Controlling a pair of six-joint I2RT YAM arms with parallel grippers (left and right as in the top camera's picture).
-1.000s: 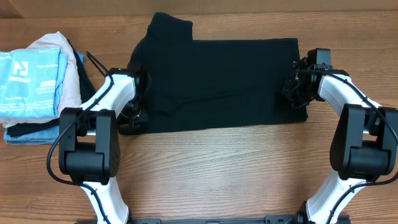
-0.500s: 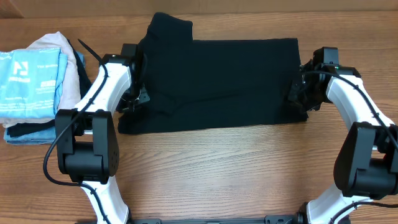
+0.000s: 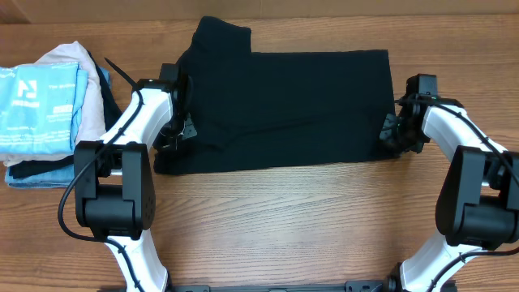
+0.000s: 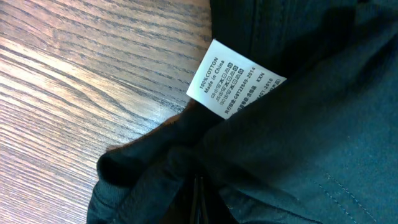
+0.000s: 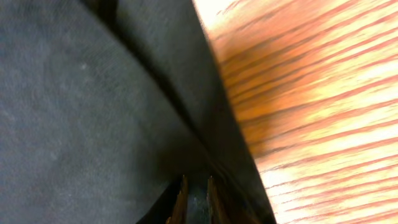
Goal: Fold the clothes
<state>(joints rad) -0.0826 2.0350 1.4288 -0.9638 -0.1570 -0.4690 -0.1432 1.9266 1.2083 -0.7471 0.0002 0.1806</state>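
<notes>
Starting closest in: just bare planks of the light-brown wooden table (image 3: 284, 227) along the near edge. Next up, left gripper (image 3: 180, 134) resting shut and empty near the near-left corner of the plain black short-sleeved T-shirt in soft matte fabric (image 3: 292, 105), bunching a ridge of cloth up off the wood and flipping out the small white printed care tag (image 4: 233, 78). Over on the other side, right gripper (image 3: 395, 130) down at the near-right corner, fingers (image 5: 181, 198) pinched narrow with black cloth between, so reads as a grip on that hem, though pretty blurry there. Probably straightening and smoothing the near corners without skewing the fold.

Shirt itself spread flat across the middle of the table, roughly rectangular. Level with it at the left edge, well apart: folded light blue garment with white print (image 3: 36, 101) stacked on a pale pink-beige garment (image 3: 77, 57), presumably parked clear of the working area. Farthest out, one black stub of the shirt poking toward the far edge.

Head count: two grippers, one black shirt, one tag, one side pile with at least two pieces showing.
</notes>
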